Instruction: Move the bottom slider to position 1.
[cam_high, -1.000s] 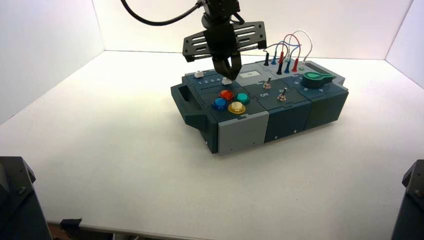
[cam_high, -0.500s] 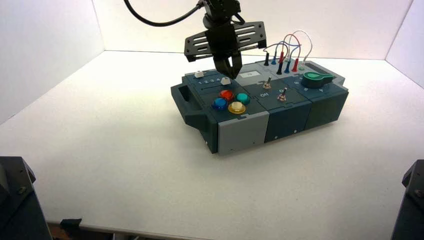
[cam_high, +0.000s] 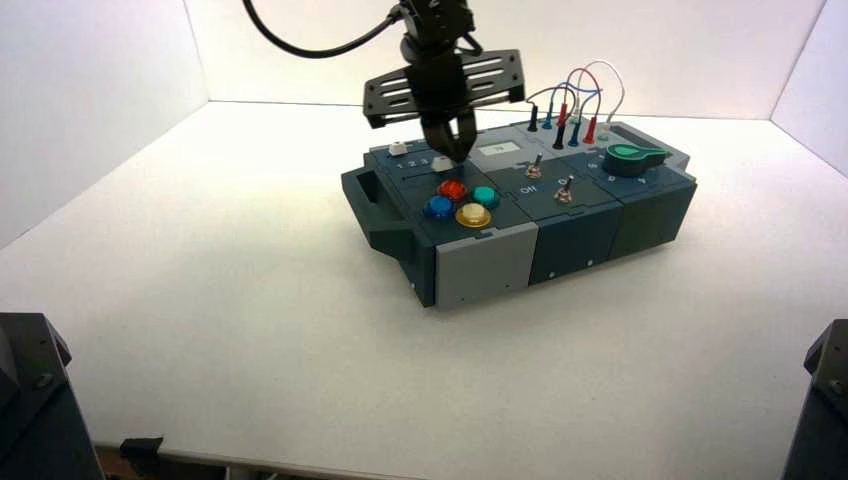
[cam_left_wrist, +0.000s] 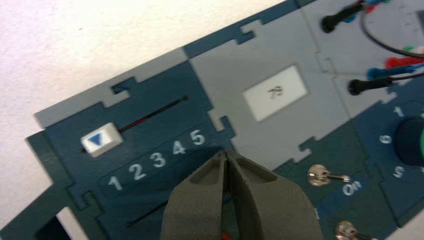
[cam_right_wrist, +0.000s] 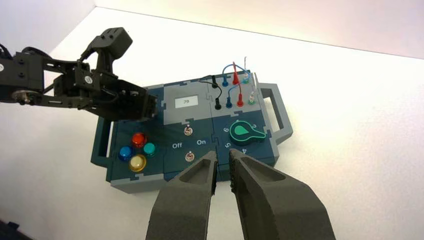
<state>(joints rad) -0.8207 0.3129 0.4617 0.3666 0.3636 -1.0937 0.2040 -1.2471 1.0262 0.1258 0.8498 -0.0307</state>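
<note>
The dark teal box (cam_high: 480, 262) stands at the middle of the table. My left gripper (cam_high: 455, 153) is shut and empty, tips down on the slider panel at the box's far left. The bottom slider (cam_high: 441, 162) shows as a small white cap right at the tips' left side. In the left wrist view my shut fingertips (cam_left_wrist: 224, 153) sit just below the printed 5 and hide that cap; only its dark track (cam_left_wrist: 145, 215) shows. The digit 1 (cam_left_wrist: 115, 183) starts the row. The twin white cap (cam_left_wrist: 101, 140) is above it. My right gripper (cam_right_wrist: 222, 161) is parked, slightly open.
Four round coloured buttons (cam_high: 459, 200) sit just in front of the sliders. Two toggle switches (cam_high: 550, 178), a small display (cam_left_wrist: 274, 92), a green knob (cam_high: 632, 157) and plugged wires (cam_high: 572, 105) lie to the right. A handle (cam_high: 368, 195) juts from the box's left end.
My left gripper has dropped slightly and moved left along the slider row. The bottom slider's cap has shifted a little to the left with it.
</note>
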